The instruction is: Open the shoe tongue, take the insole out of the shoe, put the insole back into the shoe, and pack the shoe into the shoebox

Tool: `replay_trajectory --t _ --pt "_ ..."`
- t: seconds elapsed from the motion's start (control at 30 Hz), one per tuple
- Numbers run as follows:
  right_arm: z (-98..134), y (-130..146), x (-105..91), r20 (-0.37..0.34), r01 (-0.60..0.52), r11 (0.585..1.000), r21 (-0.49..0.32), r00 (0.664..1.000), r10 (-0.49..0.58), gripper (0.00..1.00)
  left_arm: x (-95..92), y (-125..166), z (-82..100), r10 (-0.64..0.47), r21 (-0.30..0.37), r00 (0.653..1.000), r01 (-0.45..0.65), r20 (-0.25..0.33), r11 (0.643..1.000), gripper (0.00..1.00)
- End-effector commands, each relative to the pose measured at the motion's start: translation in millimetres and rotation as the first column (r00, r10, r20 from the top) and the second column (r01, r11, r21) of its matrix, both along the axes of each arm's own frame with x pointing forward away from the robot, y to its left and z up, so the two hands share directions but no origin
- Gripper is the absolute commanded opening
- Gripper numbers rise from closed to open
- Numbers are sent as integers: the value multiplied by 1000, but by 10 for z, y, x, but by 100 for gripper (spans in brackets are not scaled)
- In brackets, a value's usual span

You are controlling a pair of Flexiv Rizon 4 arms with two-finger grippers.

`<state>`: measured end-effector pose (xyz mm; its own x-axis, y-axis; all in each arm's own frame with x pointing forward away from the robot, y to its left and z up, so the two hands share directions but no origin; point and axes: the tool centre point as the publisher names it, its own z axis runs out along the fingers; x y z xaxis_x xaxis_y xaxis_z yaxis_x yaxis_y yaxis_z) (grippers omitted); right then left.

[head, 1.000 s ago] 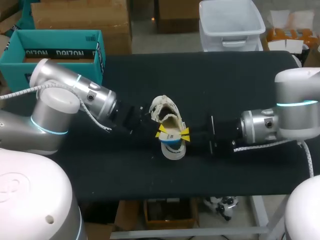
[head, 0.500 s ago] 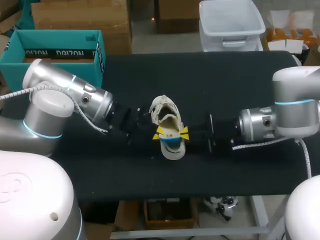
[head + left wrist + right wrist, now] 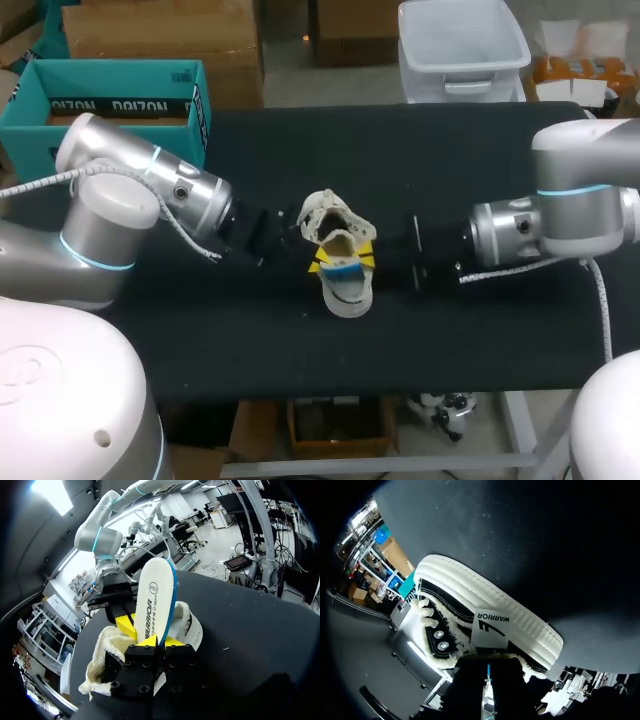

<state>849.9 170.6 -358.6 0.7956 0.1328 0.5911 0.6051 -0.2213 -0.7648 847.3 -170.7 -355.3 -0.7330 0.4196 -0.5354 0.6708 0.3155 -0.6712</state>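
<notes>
While the left fingers (image 3: 149, 641) pinch the insole (image 3: 159, 600) jutting from the shoe (image 3: 107, 645), the right fingers (image 3: 125, 626) are closed or nearly closed at the shoe's collar — can't tell whether they hold it.

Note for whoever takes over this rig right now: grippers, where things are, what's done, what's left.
Left gripper: shut on the insole, which stands up out of the shoe.
Right gripper: shut or nearly so at the shoe's collar, opposite; hold unclear.
Shoe sits in the middle of the table; teal shoebox open at the far left corner.
Done: shoe opened, insole raised.
Left: free the insole, refit it, pack the shoe in the shoebox.
</notes>
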Motion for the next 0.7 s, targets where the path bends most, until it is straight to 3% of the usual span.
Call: replay_trajectory --t 0.03,0.1,0.13,0.2,0.23,0.27,0.43,0.7 --pt "-14 59 49 -6 -14 1000 2 1000 14 0 43 -34 -57 0 -4 1000 0 -5 1000 0" --pt "7 61 9 -4 -12 1000 -1 1000 12 6 38 -29 -57 1 -5 1000 -1 -7 1000 0" --pt "23 60 -25 -4 -8 1000 -7 1000 8 37 35 -27 -57 0 -7 1000 0 -7 1000 0" --pt "45 53 -74 -3 -4 1000 -12 1000 4 47 28 -28 -56 -1 -8 1000 1 -7 1000 0" --pt "58 54 -117 -4 2 1000 -18 1000 -2 67 24 -30 -55 -2 -9 1000 2 -6 1000 0" --pt "65 52 -149 -5 6 1000 -22 1000 -6 73 20 -32 -54 -2 -10 1000 2 -6 1000 0" --pt "100 36 -301 -11 21 999 -36 1000 -21 46 -15 -54 -44 -8 -13 1000 8 0 1000 0" --pt "172 18 -434 8 34 999 -25 999 -34 34 -50 -91 -19 -12 -16 1000 12 6 1000 0"
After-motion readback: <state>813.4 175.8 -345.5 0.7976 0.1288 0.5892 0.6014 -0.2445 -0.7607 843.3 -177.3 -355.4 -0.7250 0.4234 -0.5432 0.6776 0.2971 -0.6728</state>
